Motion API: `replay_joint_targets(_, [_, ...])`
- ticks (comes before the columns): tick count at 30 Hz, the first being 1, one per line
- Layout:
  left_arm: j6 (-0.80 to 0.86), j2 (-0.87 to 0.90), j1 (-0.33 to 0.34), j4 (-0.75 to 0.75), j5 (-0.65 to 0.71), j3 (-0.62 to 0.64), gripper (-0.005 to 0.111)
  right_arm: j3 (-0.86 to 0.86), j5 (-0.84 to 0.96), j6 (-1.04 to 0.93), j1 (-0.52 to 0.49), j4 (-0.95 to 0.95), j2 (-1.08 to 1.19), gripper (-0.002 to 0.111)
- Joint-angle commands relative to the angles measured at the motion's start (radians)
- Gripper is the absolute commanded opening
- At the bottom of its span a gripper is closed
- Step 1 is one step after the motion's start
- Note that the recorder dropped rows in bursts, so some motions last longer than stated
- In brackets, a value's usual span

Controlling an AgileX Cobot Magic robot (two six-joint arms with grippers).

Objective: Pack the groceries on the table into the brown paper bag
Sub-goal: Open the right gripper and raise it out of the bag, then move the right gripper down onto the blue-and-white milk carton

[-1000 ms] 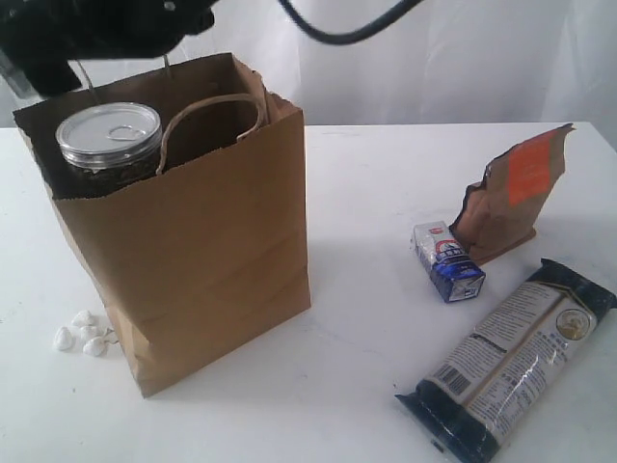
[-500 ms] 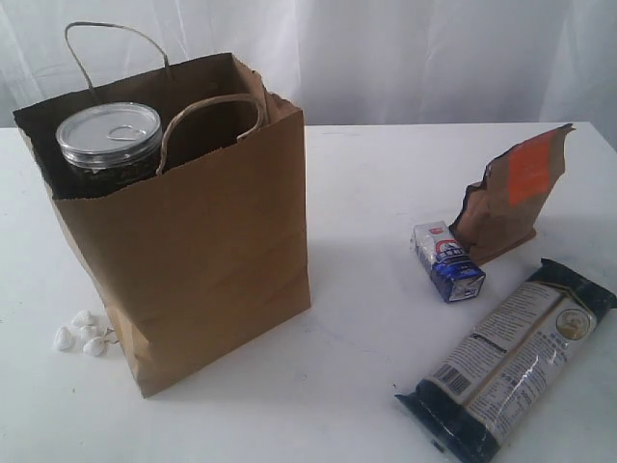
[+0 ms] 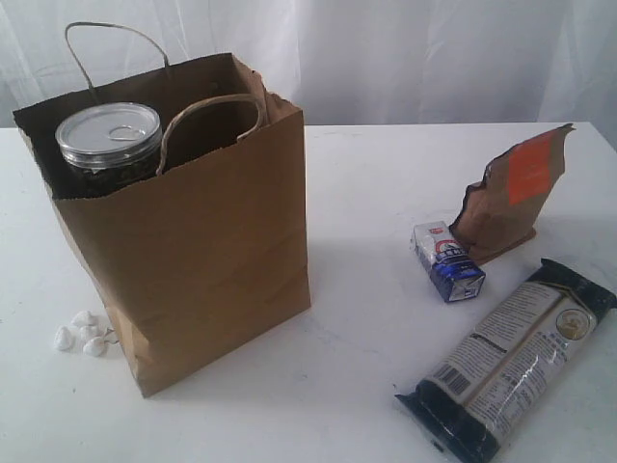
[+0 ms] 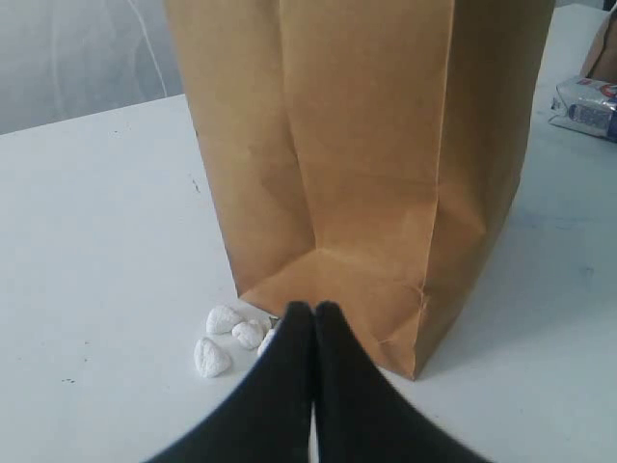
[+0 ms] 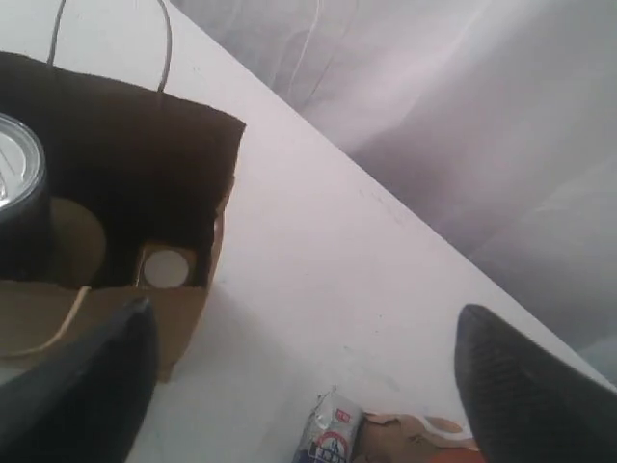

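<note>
The brown paper bag (image 3: 193, 241) stands upright on the left of the table (image 3: 366, 193). A silver pull-tab can (image 3: 108, 135) sits high inside it. The right wrist view looks down into the bag (image 5: 125, 135) and shows the can (image 5: 17, 188), a round olive lid (image 5: 75, 241) and a white bottle cap (image 5: 162, 268). On the right of the table are the small blue-white carton (image 3: 448, 260), the brown orange-labelled pouch (image 3: 511, 198) and the long dark-blue packet (image 3: 506, 357). My right gripper (image 5: 307, 311) is open and empty, high above the table between bag and carton (image 5: 328, 434). My left gripper (image 4: 313, 309) is shut and empty, low before the bag's foot (image 4: 366, 145).
Several small white pebble-like pieces (image 3: 82, 333) lie on the table at the bag's lower left corner, close to my left fingertips (image 4: 227, 338). A white curtain hangs behind the table. Neither arm shows in the exterior view.
A dark arm that hung over the bag's top left a second ago has left the exterior view. The bag's rear handle now shows. The groceries have not moved.
</note>
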Motion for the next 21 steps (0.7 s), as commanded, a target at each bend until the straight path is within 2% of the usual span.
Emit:
replay_joint_targets(1, [-0.007,-0.006,-0.006,0.004,0.003,0.004,0.000,0.062,0.012,0.017,0.003,-0.015,-0.040,0.077])
replay_joint_targets(9, [-0.007,-0.006,-0.006,0.004,0.003,0.004,0.000,0.257,0.012,0.123,0.003,-0.022,-0.137,0.077])
replay_joint_targets(13, [-0.007,-0.006,-0.006,0.004,0.003,0.004,0.000,0.487,0.012,0.221,0.003,-0.022,-0.219,0.077])
replay_joint_targets(18, [-0.007,-0.006,-0.006,0.004,0.003,0.004,0.000,0.767,-0.177,0.385,0.001,-0.031,-0.252,0.077])
replay_joint_targets(21, [-0.007,-0.006,-0.006,0.004,0.003,0.004,0.000,0.885,-0.268,0.530,-0.066,-0.114,-0.252,0.077])
